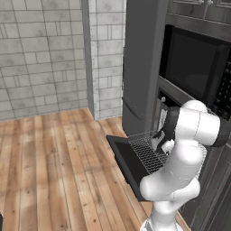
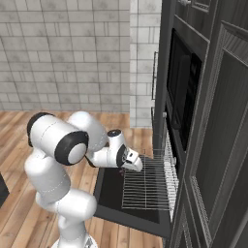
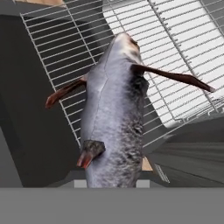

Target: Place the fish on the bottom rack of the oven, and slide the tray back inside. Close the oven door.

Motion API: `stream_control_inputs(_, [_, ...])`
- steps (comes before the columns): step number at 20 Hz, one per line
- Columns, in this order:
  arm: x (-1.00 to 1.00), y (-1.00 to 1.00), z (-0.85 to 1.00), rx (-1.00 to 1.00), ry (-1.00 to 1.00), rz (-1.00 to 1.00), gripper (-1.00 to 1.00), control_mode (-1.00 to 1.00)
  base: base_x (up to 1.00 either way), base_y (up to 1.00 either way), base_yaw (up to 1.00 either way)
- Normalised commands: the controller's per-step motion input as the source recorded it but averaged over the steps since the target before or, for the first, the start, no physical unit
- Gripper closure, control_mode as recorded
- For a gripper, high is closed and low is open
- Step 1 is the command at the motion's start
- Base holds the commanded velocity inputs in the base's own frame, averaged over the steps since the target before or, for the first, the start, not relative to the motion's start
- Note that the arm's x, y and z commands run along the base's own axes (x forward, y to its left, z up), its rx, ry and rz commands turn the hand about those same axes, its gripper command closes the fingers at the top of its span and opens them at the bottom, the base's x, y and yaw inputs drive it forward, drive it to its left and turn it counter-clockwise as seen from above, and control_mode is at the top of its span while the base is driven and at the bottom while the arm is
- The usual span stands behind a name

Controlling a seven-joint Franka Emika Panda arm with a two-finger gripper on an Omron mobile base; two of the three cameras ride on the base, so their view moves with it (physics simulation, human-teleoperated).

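One grey fish (image 3: 113,118) hangs from the gripper (image 2: 130,162), above the bottom rack (image 2: 147,184), which is pulled out over the lowered oven door (image 1: 128,164). Whether the jaws pinch the fish I cannot tell; they are hidden behind its body.

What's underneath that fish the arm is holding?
Below the fish lies the pulled-out bottom rack, and under that the open oven door. The fish's body hides the wires directly beneath it.
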Motion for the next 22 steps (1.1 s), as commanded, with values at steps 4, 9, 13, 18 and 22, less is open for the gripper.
stream_control_inputs(4, [0.28,-0.18,-0.42,0.0,0.0,0.0,1.0,-1.0,0.0,0.0,0.0])
stream_control_inputs(9, [0.28,-0.23,-0.34,0.0,0.0,0.0,1.0,-1.0,0.0,0.0,0.0])
stream_control_inputs(13, [0.32,-0.2,-0.33,0.0,0.0,0.0,1.0,-1.0,0.0,0.0,0.0])
stream_control_inputs(18, [0.28,-0.06,-0.3,0.0,0.0,0.0,1.0,-1.0,0.0,0.0,0.0])
stream_control_inputs(22, [0.29,-0.03,-0.27,0.0,0.0,0.0,1.0,-1.0,0.0,0.0,0.0])
